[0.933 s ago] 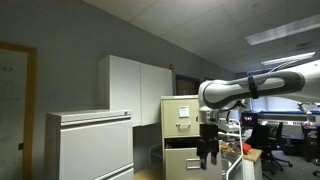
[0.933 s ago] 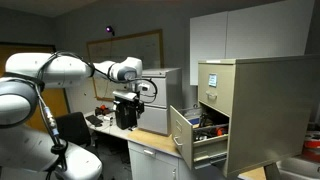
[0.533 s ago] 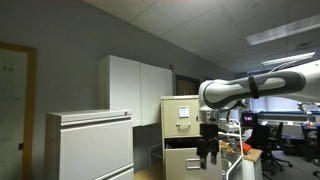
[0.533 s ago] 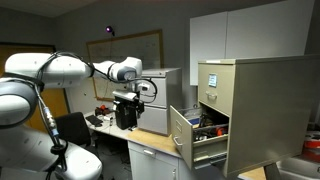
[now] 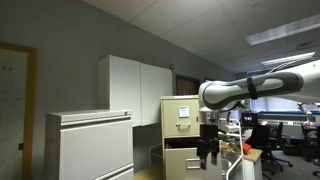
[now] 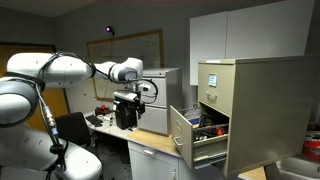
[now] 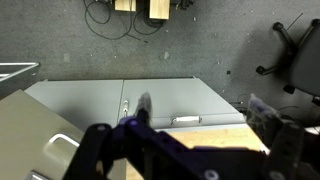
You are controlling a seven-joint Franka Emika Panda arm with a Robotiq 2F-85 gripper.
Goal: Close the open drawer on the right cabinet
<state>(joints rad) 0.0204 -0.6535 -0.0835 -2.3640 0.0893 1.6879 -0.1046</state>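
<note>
Can read the gripper [image 6: 127, 112] as open: fingers spread wide in wrist view. Points straight down over the bench [image 6: 155, 140], nothing visibly held, just beside the drawer [image 6: 181, 135]. Reaches out roughly level from the base, elbow bent, wrist turned down. Shows the drawer pulled out of the lower half of the right cabinet [image 6: 245, 95], some clutter inside. Probably stiff sheet metal on slides, some weight from the contents; should roll in under a steady flat push. Best to press mid front panel, no grasp needed, staying off the corners to avoid skewing.
</note>
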